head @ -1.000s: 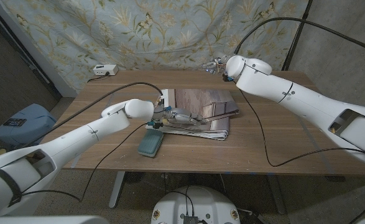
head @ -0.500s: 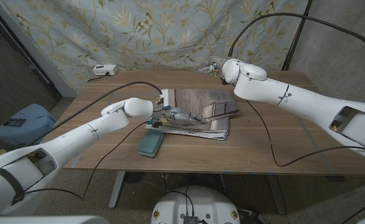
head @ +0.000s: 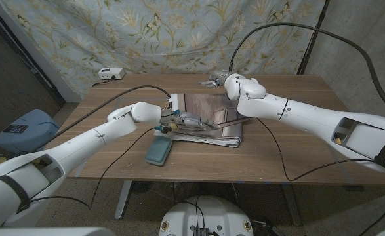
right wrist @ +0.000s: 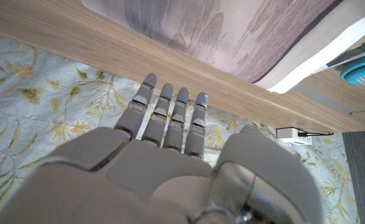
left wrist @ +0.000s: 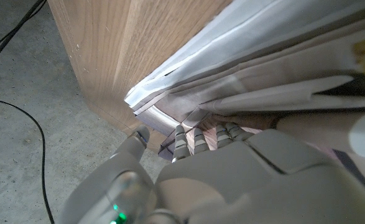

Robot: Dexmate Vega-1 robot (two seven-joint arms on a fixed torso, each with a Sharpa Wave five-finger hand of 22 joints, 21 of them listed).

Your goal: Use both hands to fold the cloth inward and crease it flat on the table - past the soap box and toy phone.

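Observation:
A brownish patterned cloth (head: 212,110) lies folded in layers at the middle of the table, its white underside showing along the near edge. My left hand (head: 179,123) reaches over the cloth's near half. In the left wrist view its fingers (left wrist: 194,134) curl into the layered edge of the cloth (left wrist: 244,56). My right hand (head: 217,80) hovers by the table's far edge, just past the cloth's far side, fingers straight (right wrist: 170,106) and holding nothing. A teal soap box (head: 159,151) lies in front of the cloth. A small white and yellow object (head: 173,103), perhaps the toy phone, sits at the cloth's left edge.
A white box (head: 111,74) sits at the table's far left corner. A black cable (head: 279,154) trails over the table (head: 310,131) to the right of the cloth. A flowered curtain (head: 179,33) hangs behind, and a blue bag (head: 21,131) stands on the floor to the left.
My right hand has shifted a little left and lower at the far edge behind the cloth. The left hand and the cloth have stayed put.

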